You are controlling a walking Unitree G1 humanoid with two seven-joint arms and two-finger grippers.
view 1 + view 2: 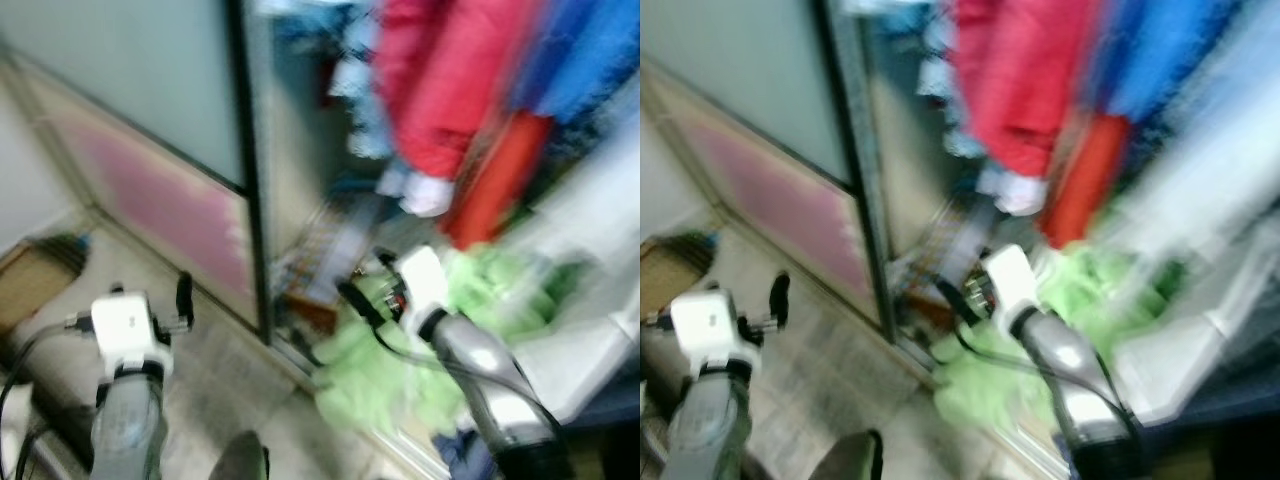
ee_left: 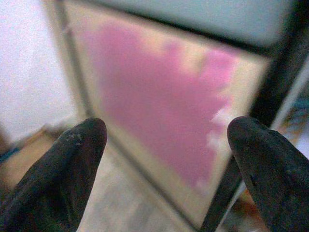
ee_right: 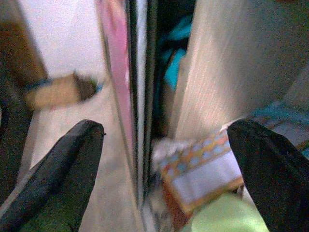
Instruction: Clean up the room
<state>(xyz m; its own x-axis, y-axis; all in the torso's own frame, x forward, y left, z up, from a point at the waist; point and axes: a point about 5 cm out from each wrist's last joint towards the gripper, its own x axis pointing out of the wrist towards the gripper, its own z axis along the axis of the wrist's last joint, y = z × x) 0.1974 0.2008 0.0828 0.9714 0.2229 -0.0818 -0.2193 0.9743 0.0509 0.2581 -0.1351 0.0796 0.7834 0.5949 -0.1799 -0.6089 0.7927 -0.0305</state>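
Left eye view, blurred, was taken facing an open wardrobe with a sliding door [image 1: 165, 150] at ten o'clock and a red garment [image 1: 440, 90] hung at one o'clock. A light green cloth [image 1: 400, 370] was heaped at five o'clock, under the right gripper [image 3: 164, 159], fingers apart, beside a patterned box [image 3: 203, 169]. The left gripper [image 2: 166, 145], fingers spread, was held before the pink panel [image 2: 159, 101].
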